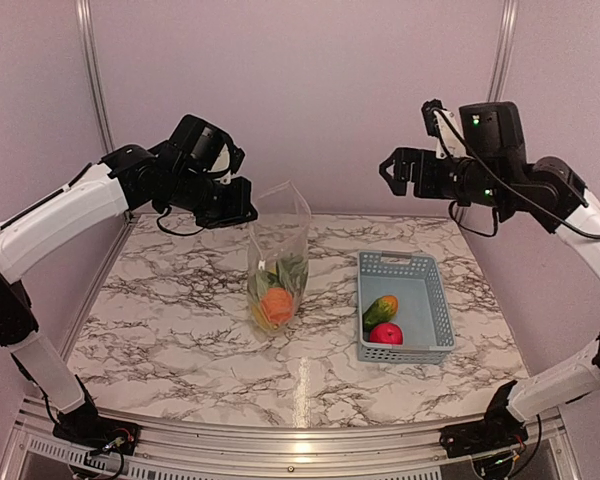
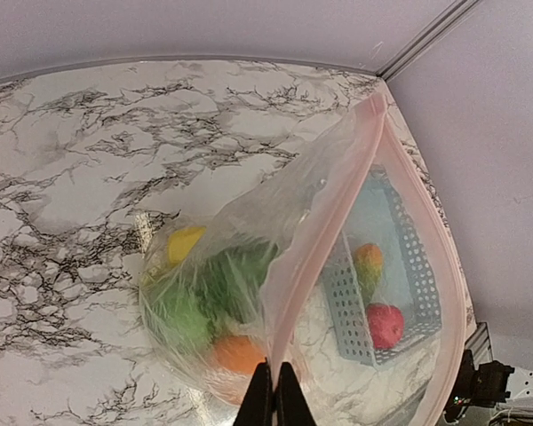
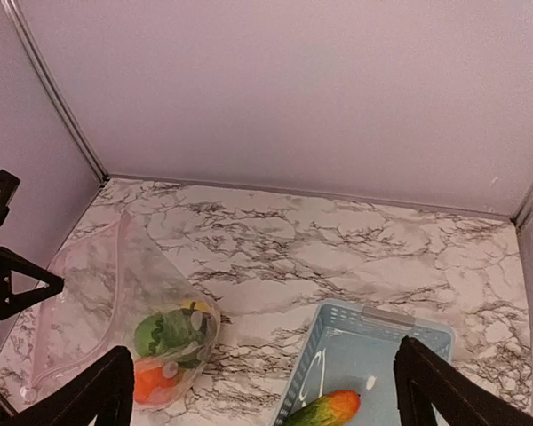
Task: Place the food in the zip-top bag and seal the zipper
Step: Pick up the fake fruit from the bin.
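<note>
left tool (image 2: pixel 273 395) pinches zip-top bag (image 1: pixel 280 235) | right tool (image 1: pixel 393 172) spread, aloft

The zip-top bag (image 1: pixel 280 240) gapes upward, free air above; the basket (image 1: pixel 395 262) stands near its right.

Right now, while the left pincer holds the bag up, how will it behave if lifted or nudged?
Probably floppy: the zip-top bag is thin, crinkled film, pinched at its rim by the left pincer, so it should sag and swing. Likely bottom-heavy, since the food sits bunched at the base. The open mouth may fold shut.
</note>
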You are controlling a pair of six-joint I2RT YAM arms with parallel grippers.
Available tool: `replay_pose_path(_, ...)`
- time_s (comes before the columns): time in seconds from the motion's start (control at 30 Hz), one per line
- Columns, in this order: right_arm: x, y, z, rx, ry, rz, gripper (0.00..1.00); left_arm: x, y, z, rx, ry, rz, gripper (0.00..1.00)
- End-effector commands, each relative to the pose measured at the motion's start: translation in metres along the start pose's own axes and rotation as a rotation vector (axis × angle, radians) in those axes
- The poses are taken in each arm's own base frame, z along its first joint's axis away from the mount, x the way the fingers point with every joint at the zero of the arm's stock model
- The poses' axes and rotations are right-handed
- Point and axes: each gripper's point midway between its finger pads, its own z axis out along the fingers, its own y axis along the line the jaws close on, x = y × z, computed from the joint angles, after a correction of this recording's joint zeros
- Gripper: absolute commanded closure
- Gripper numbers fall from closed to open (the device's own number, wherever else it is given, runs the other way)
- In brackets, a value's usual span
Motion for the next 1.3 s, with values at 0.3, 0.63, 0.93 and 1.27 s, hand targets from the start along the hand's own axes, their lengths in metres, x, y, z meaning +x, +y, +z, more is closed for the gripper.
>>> replay_pose_path(0.3, 0.112, -0.061, -0.007, 0.074, 0.168, -0.036, 0.11, 0.0, 0.005, 0.0, -0.01, -0.038, 0.068, 1.0)
replay_pose_path(0.63, 0.197, -0.054, 0.016, 0.015, 0.449, -0.013, 0.19, -0.008, -0.001, -0.008, 0.034, -0.106, 0.108, 1.0)
replay_pose_path(0.93, 0.26, -0.059, 0.025, 0.02, 0.676, -0.017, 0.2, -0.014, 0.0, -0.016, 0.023, -0.141, 0.133, 1.0)
replay_pose_path(1.27, 0.302, -0.067, 0.041, 0.067, 0.814, -0.016, 0.2, -0.02, 0.01, -0.02, -0.009, -0.21, 0.122, 1.0)
